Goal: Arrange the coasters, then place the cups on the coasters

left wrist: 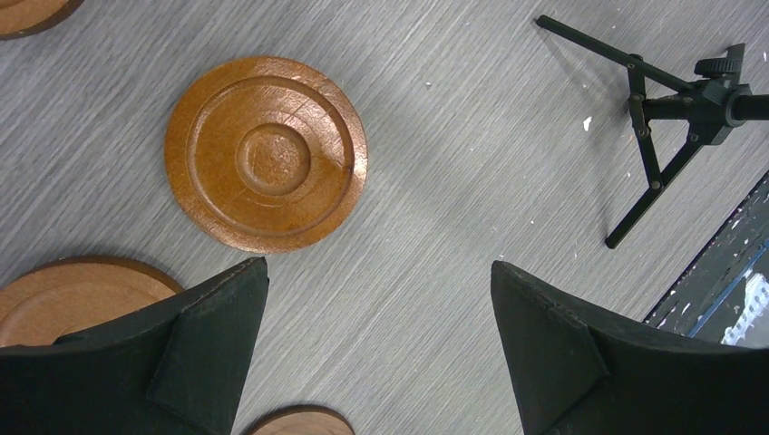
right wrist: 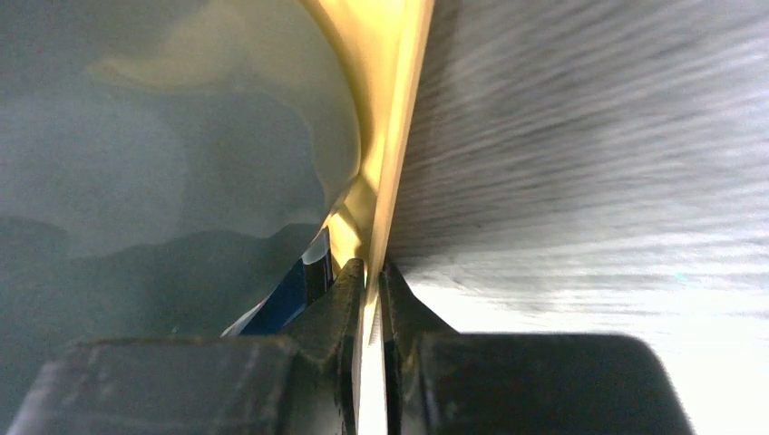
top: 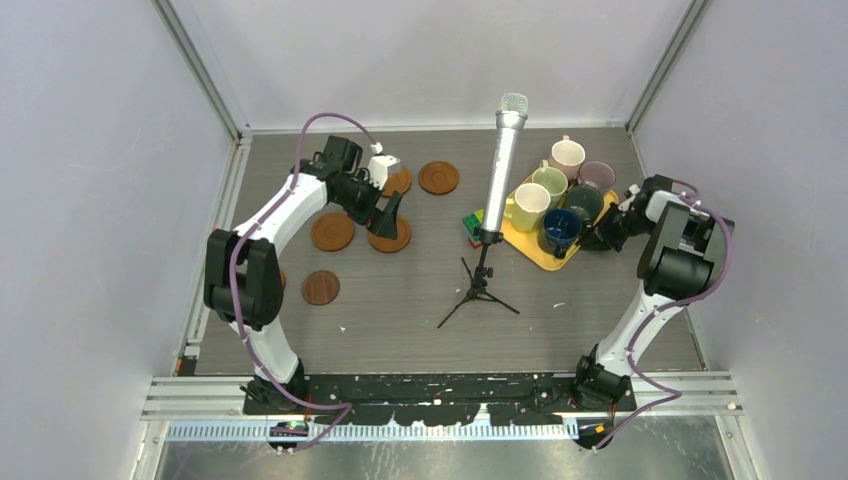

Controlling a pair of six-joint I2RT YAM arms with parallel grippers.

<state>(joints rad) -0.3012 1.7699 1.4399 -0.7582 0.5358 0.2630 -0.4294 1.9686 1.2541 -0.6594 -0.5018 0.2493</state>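
Room first: from the top view, your widest open stretch of the grey wood-grain desk [top: 420, 330] is its near half. The silver microphone [top: 505, 150] on its black tripod [top: 480, 290] stands mid-desk between both arms. Round brown wooden coasters [top: 438, 177] lie flat on the left, one half covered by your left hand [top: 388, 218]. Six handled ceramic cups [top: 530, 205] crowd the yellow rectangular tray [top: 545, 262], which sits cornerwise near the right rail with your right hand [top: 600, 235] at its edge.

Your left wrist view shows the left hand [left wrist: 377, 267] spread wide over bare desk, beside an orange-brown ringed coaster [left wrist: 266, 152]. Three more coasters are cut off by the frame or the fingers [left wrist: 209, 344].

Your right wrist view is blurred. The right hand [right wrist: 367, 272] is clamped on the tray's [right wrist: 390, 91] thin rim, and only a sliver of the dark blue cup [right wrist: 288, 299] shows.
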